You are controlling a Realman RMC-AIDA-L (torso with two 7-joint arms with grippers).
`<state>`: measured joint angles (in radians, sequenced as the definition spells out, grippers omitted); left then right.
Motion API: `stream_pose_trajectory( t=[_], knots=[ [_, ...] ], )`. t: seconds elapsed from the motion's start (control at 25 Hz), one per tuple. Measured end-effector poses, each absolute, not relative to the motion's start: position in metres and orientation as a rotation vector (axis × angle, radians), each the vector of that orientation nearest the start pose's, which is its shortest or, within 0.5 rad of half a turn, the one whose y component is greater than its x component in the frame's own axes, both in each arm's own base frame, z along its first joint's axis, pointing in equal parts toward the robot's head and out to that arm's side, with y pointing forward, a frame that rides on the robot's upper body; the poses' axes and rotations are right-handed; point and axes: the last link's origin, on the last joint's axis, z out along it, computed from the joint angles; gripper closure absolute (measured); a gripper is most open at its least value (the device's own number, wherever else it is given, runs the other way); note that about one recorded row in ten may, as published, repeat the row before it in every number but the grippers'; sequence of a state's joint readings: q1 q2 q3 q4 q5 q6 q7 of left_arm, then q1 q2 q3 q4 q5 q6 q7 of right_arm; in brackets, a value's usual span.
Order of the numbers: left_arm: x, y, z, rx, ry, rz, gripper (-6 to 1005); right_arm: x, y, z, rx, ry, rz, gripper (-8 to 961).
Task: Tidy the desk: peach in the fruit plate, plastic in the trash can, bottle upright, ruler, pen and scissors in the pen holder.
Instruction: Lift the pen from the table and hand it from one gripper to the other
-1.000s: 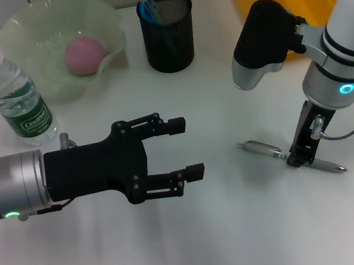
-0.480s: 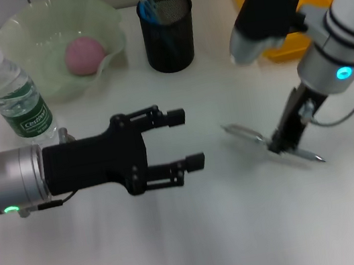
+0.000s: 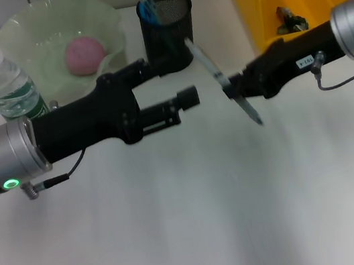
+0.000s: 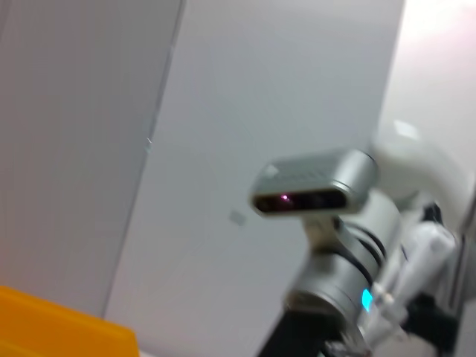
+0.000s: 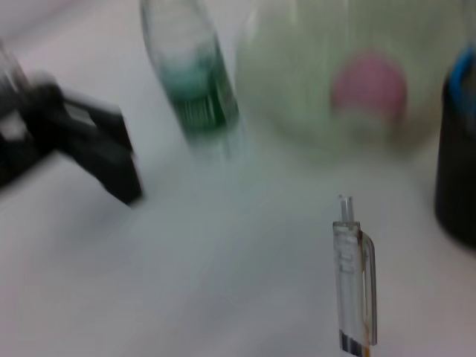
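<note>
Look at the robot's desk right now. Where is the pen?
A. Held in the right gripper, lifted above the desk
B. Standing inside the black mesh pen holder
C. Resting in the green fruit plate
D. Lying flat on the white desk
A: the right gripper is shut on the pen, which hangs tilted in the air near the pen holder, not yet inside it.

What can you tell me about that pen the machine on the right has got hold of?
The pen is a slim stick with a clear barrel, a clip on its side and a dark tip. The right gripper pinches it near the middle, lifted clear of the desk. It hangs at a slant, its top end pointing toward the black mesh pen holder, its tip pointing down and away from it. Only the gripper touches it. In the right wrist view the see-through barrel shows plainly.
</note>
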<state>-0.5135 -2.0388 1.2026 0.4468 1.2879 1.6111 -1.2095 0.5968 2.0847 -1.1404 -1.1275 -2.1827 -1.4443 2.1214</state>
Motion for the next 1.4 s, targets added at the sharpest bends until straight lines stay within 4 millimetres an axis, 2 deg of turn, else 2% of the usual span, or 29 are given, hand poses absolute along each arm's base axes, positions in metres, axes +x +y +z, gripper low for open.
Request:
stream_pose_trajectory(
  t=[0.28, 0.44, 0.68, 0.88, 1.4],
  knots=[
    [-0.211, 0.315, -0.03, -2.635, -0.544, -1.291, 257, 0.21, 0.351, -0.003, -2.658, 0.576, 0.741, 822],
    [-0.21, 0.321, -0.035, -2.601, -0.597, -1.289, 258, 0.226, 0.342, -0.012, -2.547, 0.479, 0.928, 820],
    [-0.209, 0.329, -0.04, -2.567, -0.641, -1.277, 260, 0.238, 0.334, -0.032, -2.462, 0.375, 0.987, 816],
    [-0.211, 0.337, -0.042, -2.511, -0.648, -1.245, 261, 0.24, 0.333, -0.042, -2.449, 0.386, 0.992, 813],
    [-0.206, 0.348, -0.055, -2.505, -0.523, -1.158, 264, 0.229, 0.341, -0.066, -2.482, 0.374, 0.963, 806]
  ],
)
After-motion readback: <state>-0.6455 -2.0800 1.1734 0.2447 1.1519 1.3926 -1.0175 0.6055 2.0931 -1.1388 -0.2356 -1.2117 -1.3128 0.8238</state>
